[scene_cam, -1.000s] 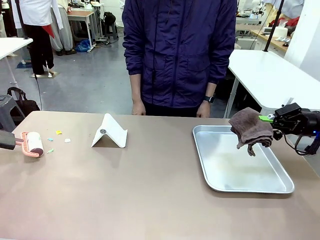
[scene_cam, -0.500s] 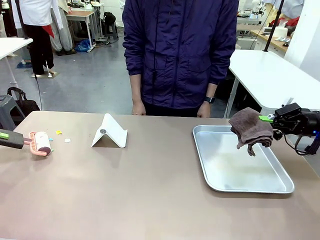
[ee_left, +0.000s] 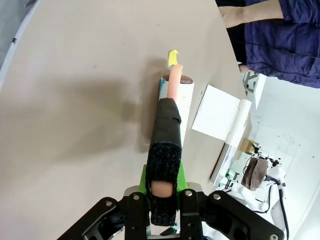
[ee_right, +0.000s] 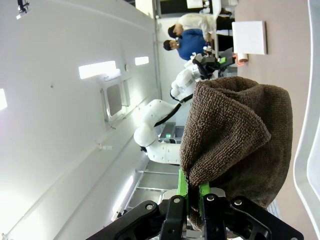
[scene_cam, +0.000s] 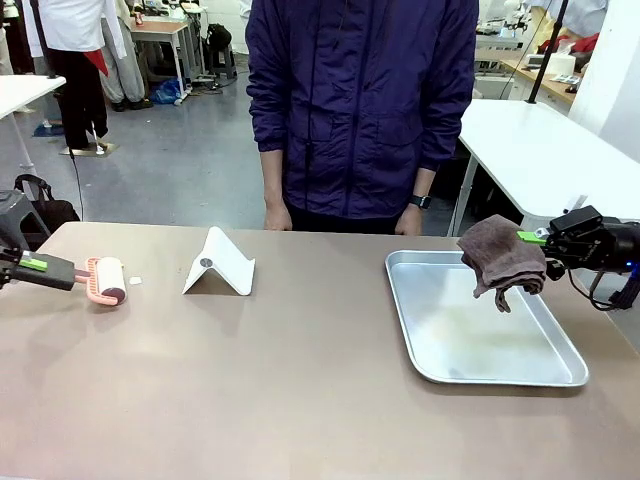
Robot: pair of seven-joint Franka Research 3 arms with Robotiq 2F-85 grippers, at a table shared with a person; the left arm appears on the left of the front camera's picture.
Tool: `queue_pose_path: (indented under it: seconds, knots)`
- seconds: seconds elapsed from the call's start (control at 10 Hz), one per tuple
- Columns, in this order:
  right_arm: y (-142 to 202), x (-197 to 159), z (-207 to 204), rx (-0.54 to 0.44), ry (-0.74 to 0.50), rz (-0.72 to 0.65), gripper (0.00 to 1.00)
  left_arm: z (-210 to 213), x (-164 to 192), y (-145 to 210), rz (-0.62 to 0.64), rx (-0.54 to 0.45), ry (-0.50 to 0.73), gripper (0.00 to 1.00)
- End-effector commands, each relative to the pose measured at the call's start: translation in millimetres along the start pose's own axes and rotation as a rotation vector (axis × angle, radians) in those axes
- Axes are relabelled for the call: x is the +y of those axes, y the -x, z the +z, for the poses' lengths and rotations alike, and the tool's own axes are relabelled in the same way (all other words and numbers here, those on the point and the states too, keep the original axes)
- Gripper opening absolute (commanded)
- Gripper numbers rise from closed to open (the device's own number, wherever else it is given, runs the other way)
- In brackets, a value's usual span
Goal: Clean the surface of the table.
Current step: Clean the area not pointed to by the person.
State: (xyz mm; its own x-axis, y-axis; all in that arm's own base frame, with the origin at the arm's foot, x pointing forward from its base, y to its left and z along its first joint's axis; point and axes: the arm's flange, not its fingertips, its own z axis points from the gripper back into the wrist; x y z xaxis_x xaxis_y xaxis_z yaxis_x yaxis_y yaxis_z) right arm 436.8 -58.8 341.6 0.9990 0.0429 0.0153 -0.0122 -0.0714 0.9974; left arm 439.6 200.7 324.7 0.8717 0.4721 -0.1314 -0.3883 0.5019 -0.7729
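Jaws clamped on the black-wrapped handle of a pink lint roller, the left gripper sits low near the left edge of the table, the roller's drum resting on the taupe top. A white scrap lies just beside the drum. From the left wrist, a yellow scrap shows just past the roller's far end. A folded white stand sits near the roller, toward the middle of the table.

At the right edge, the right gripper is held above the surface, its green-padded fingers pinched together on a brown cloth. The cloth hangs bunched over the far right part of a metal tray, clear of the tray's floor. The tray lies flat on the right half of the table.

A person in a dark blue jacket stands at the far side, between stand and tray, arms down and both hands by the table's far edge.
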Motion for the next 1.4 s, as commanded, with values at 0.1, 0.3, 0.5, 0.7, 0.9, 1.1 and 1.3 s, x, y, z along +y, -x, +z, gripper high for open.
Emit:
queue_pose_path:
  seconds: [0.1,0.3,0.5,0.7,0.9,1.1,1.3]
  knots:
    - [1,2,-2,0.0,0.015,0.016,0.09,-47,-4,-3,-0.011,0.01,-0.131,0.22]
    - [1,2,-2,0.0,0.015,0.016,0.09,-67,-20,-4,-0.042,0.048,-0.139,0.22]
    - [1,2,-2,0.0,0.015,0.016,0.09,-81,-31,-9,-0.051,0.077,-0.142,0.22]
    - [1,2,-2,0.0,0.015,0.016,0.09,-88,-37,-12,-0.055,0.088,-0.139,0.22]
    - [1,2,-2,0.0,0.015,0.016,0.09,-71,-44,-6,-0.098,0.119,-0.027,0.22]
    - [1,2,-2,0.0,0.015,0.016,0.09,-17,-53,14,-0.187,0.143,0.163,0.22]
    - [1,2,-2,0.0,0.015,0.016,0.09,43,-45,39,-0.264,0.185,0.26,0.22]
